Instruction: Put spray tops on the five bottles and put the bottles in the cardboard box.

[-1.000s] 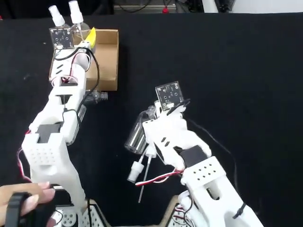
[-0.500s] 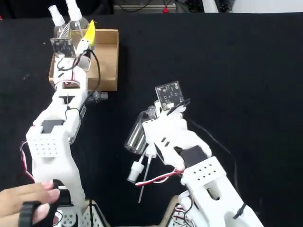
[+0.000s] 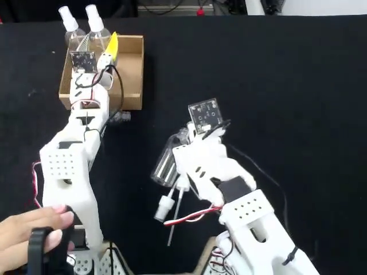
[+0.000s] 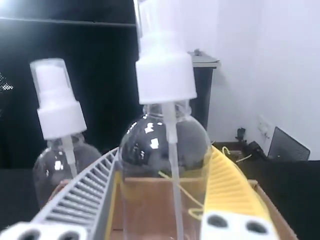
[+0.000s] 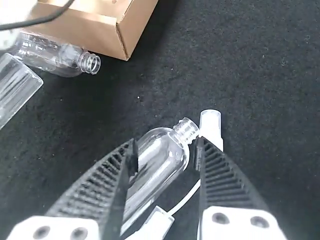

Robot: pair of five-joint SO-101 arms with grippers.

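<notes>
Boxing under way on the left, capping yet to start on the right. Left pincer (image 4: 165,167) clamped on a capped bottle (image 4: 165,142), held upright at the far end of the cardboard box (image 3: 131,74), just beside a second capped bottle (image 4: 60,155). Impossible to tell whether the held bottle's base already rests on the box floor. Next, most likely: lower until seated, spread the jaws, then draw back without tipping the neighbour.

Right pincer (image 5: 165,147) half open, straddling a bare-necked bottle (image 5: 155,170) lying on the counter (image 3: 287,86), jaws on either side but not pinching. Loose spray top (image 5: 211,125) just beside the open neck. Probably called for here: close on the body, stand it up or steady it, then bring a top to the thread. Another uncapped bottle (image 5: 60,57) lying against the box's near wall, waiting for the same treatment.
</notes>
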